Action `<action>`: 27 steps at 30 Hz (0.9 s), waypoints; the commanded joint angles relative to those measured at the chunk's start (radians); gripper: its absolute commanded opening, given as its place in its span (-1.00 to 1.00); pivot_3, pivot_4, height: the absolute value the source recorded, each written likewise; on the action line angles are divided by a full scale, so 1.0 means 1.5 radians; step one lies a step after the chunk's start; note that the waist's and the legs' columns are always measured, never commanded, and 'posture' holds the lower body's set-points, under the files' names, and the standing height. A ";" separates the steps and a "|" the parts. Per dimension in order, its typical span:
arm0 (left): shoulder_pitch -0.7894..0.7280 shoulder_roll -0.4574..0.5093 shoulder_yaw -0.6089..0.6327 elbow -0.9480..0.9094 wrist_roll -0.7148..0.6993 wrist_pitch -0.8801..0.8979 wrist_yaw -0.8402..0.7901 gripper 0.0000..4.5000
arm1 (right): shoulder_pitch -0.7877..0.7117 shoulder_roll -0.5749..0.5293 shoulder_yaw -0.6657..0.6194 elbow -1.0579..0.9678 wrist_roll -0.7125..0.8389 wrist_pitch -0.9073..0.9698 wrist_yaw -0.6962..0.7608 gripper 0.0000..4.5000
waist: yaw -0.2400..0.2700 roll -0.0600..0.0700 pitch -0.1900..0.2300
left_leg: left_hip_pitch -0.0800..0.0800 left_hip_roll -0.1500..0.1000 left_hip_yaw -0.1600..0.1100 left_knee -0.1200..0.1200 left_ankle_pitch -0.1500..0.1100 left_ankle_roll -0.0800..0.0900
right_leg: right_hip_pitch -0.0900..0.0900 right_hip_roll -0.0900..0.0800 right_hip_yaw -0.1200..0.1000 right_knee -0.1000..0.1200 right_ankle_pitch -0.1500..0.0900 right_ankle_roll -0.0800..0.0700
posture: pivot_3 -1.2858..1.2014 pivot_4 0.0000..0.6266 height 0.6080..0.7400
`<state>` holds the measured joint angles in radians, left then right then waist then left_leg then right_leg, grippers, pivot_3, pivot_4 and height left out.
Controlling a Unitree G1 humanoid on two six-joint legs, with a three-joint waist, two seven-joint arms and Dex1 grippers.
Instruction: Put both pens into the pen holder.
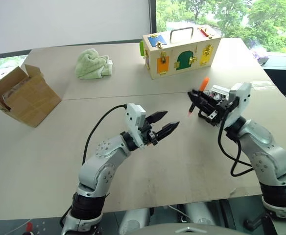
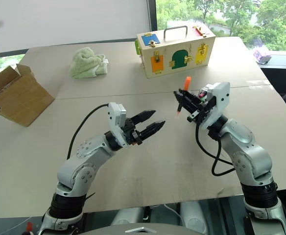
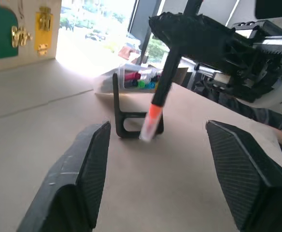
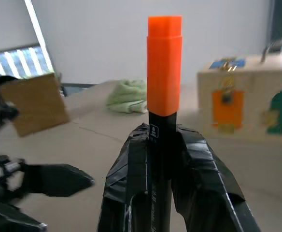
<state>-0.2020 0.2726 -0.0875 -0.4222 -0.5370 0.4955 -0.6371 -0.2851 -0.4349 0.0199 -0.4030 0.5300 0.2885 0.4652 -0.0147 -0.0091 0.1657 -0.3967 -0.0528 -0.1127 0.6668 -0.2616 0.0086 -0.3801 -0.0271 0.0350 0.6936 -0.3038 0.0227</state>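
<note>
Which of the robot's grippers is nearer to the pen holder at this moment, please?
Right. The right gripper, shut on the orange-capped pen, is right beside the pen holder; the open left gripper is farther away across the table.

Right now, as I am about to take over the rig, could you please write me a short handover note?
Right tool: shut on the orange-capped pen, held above the table.
Left tool: open, empty, hovering above the table to the left of the pen.
Pen holder: on the table beyond the held pen, coloured marker caps inside.
Done: orange-capped pen picked up.
Left: drop it into the pen holder. I can't see the second pen or confirm it is in the holder.
</note>
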 commanded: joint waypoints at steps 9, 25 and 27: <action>-0.053 0.076 -0.031 -0.107 0.064 0.025 0.031 0.30 | 0.032 -0.032 -0.025 0.122 -0.350 -0.509 -0.016 -0.94 | 0.000 0.000 0.000 | 0.000 0.000 0.000 0.000 0.000 0.000 | 0.000 0.000 0.001 0.000 0.000 0.000 | 0.03 -0.52 1.00; -0.053 0.079 -0.019 -0.144 0.055 0.108 0.104 0.30 | -0.024 -0.012 -0.008 0.354 -0.421 -0.682 -0.067 -0.94 | 0.000 0.000 0.000 | 0.001 0.001 0.002 0.000 0.000 0.000 | 0.000 0.001 0.002 0.000 0.000 0.000 | 0.03 -0.52 1.00; -0.053 0.081 -0.020 -0.141 0.061 0.106 0.110 0.30 | -0.035 -0.012 -0.009 0.383 -0.425 -0.693 -0.070 -0.94 | 0.000 0.000 0.000 | 0.001 0.001 0.002 0.000 0.000 0.000 | 0.000 0.001 0.003 0.001 0.000 0.000 | 0.03 -0.52 1.00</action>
<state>-0.2753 0.3911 -0.1269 -0.5841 -0.4519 0.6623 -0.4812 -0.3137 -0.4520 0.0155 0.1624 -0.1107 -0.7225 0.3792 -0.0145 -0.0096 0.1661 -0.3949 -0.0519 -0.1094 0.6668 -0.2614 0.0082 -0.3798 -0.0263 0.0391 0.6944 -0.3036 0.0224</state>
